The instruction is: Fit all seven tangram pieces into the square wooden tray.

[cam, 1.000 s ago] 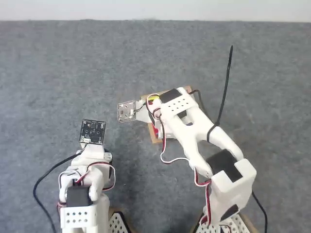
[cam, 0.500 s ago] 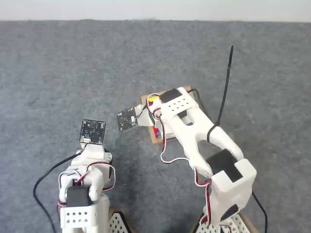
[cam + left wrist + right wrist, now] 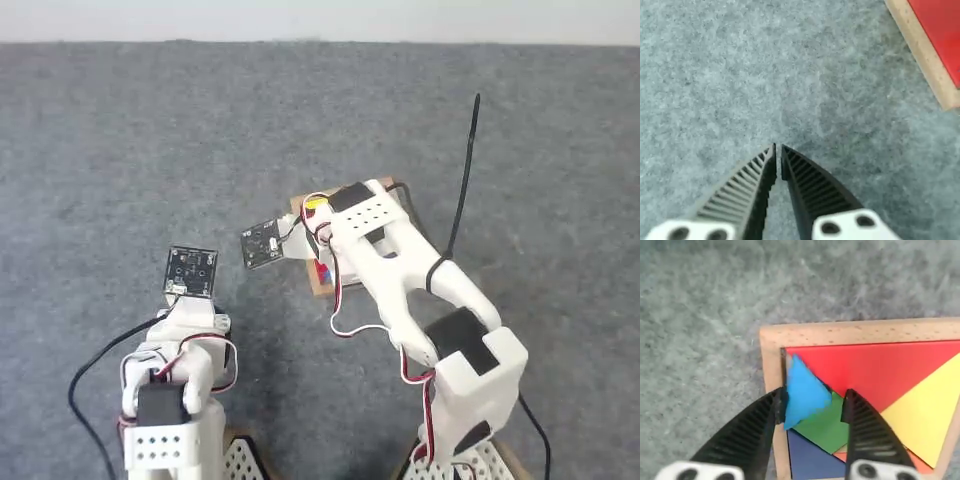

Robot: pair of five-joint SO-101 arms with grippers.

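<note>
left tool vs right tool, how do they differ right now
The left tool is shut; the right tool is open. The left tool hangs over bare grey carpet, the right tool over the tray, straddling the blue triangle. Both are black and point down.

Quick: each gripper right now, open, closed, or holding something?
Left gripper: closed, empty.
Right gripper: open, straddling the light blue triangular piece in the square wooden tray.
</note>
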